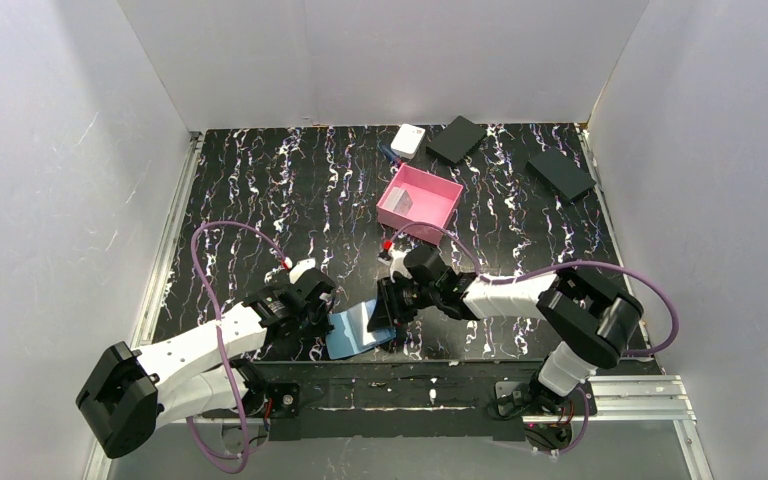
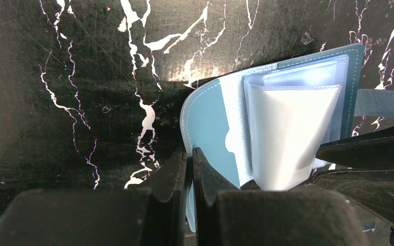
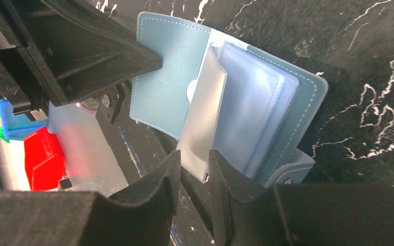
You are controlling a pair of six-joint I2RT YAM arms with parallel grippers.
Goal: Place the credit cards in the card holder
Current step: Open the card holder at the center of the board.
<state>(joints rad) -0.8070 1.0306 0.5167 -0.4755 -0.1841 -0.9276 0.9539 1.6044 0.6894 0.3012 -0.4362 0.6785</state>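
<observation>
White walls (image 1: pixel 380 60) box in a black, white-veined table (image 1: pixel 290 180). At six o'clock lies the open blue wallet (image 1: pixel 352 332): left claw (image 2: pixel 190 154) pinches its cover, right claw (image 3: pixel 194 160) narrow around a pale card (image 3: pixel 200 118), grip unclear.

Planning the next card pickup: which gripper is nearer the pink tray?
Right. The right gripper is on the near side of the pink tray, over the card holder; the left gripper pinches its cover, farther left.

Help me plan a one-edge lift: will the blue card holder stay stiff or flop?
Probably semi-stiff: the card holder cover, pinched at one edge by the left gripper, curves only gently. The clear sleeves fan apart, so they would likely flop. Thin and smooth-looking, it seems light and may slip.
</observation>
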